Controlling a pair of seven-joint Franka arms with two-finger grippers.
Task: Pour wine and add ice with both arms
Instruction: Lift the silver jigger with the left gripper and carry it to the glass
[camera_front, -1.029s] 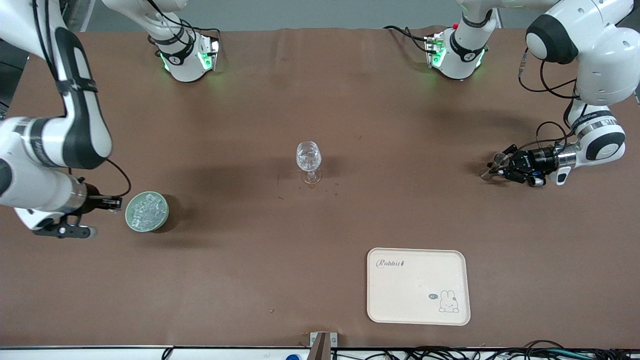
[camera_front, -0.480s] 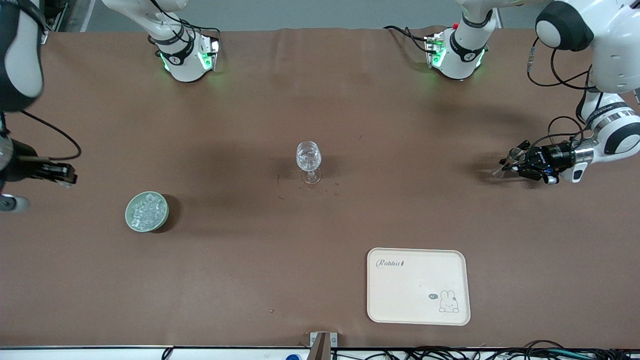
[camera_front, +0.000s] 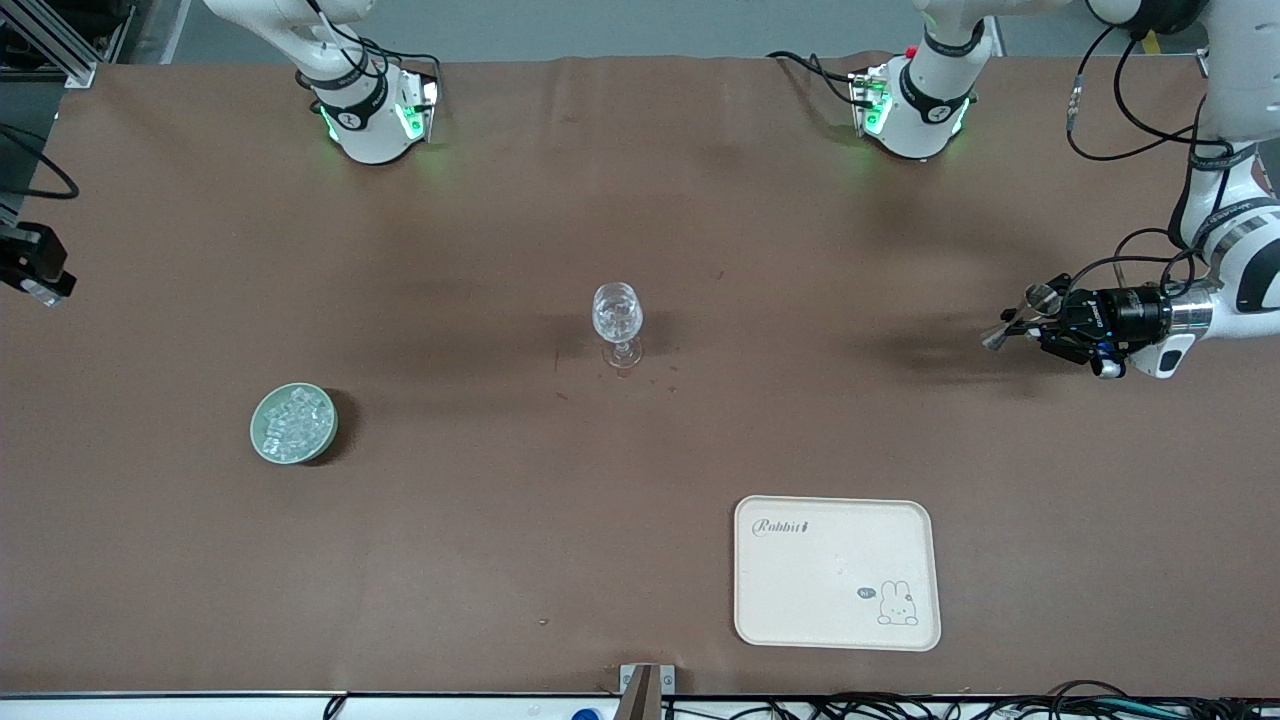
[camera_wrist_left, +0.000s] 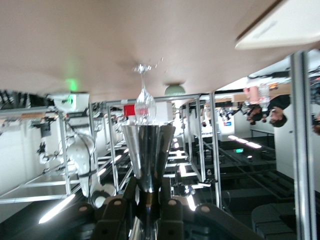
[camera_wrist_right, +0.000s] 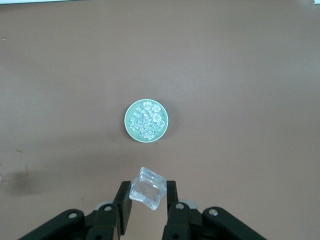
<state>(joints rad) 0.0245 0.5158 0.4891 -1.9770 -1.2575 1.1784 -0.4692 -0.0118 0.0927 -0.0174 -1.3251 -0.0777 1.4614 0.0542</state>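
A clear stemmed wine glass (camera_front: 617, 322) stands upright mid-table, and it also shows in the left wrist view (camera_wrist_left: 144, 102). My left gripper (camera_front: 1030, 318) hovers over the table toward the left arm's end. It is shut on the narrow waist of a shiny metal cone cup (camera_wrist_left: 148, 145), which is held upright. A pale green bowl (camera_front: 293, 423) heaped with ice (camera_wrist_right: 146, 120) sits toward the right arm's end. High above the table at that end, my right gripper (camera_wrist_right: 148, 194) is shut on a single ice cube (camera_wrist_right: 148, 187). In the front view this gripper (camera_front: 40, 285) sits at the picture's edge. Wine is out of view.
A cream tray (camera_front: 837, 572) with a rabbit drawing lies near the table's front edge, closer to the front camera than the glass. Both arm bases (camera_front: 372, 115) (camera_front: 912, 105) stand along the edge farthest from the front camera. Brown tabletop surrounds the glass.
My right arm has risen from beside the bowl and swung out toward its end of the table. My left gripper has drifted with the metal cup toward the left arm's end.
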